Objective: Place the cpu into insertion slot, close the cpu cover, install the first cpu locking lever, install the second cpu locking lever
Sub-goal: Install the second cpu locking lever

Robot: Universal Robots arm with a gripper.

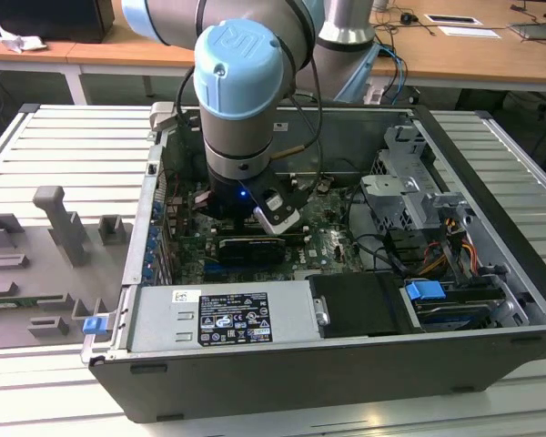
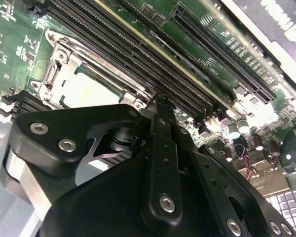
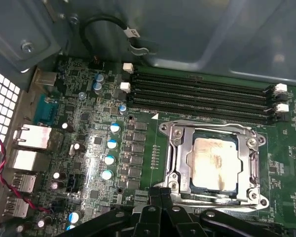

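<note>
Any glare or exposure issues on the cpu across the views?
First wrist view: the cpu top has a warm reflection but its outline stays readable under the cpu cover. Second wrist view: the cpu is blown out nearly white. Exterior view: the cpu is hidden behind the gripper and arm.

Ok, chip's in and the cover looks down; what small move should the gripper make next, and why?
Probably a short shift along the slot's edge to begin latching the cover down. The cpu sits in the insertion slot under the flat cpu cover, and the gripper hovers at that edge.
</note>
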